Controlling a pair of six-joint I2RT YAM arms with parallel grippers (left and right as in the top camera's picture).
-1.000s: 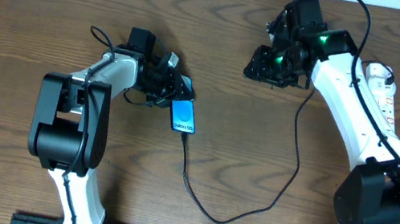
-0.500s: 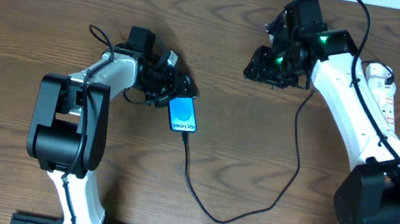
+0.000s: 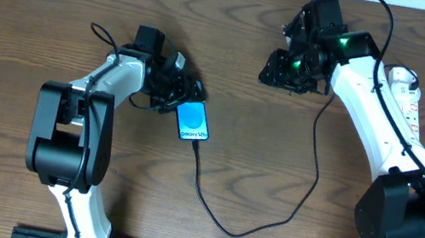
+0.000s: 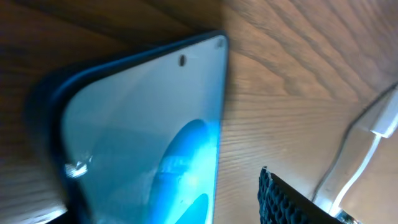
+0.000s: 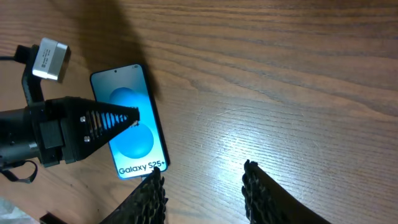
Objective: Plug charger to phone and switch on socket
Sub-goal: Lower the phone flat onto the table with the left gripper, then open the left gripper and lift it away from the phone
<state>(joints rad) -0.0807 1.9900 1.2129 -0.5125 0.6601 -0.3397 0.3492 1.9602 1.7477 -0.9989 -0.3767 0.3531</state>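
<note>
- While the smartphone (image 3: 193, 122) lay on the counter (image 3: 41, 4), charger cable (image 3: 206, 209) at its lower end, my left pincer (image 3: 186, 96) stood parted beside it.
- With my right pincer (image 5: 202, 177) gaping empty, I judged a level, sideways left retreat safest for that connection.

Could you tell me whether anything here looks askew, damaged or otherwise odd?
Nothing looks damaged. The phone lies flat but slanted, the left gripper at its top end, the charger trailing loosely from its lower end.
</note>
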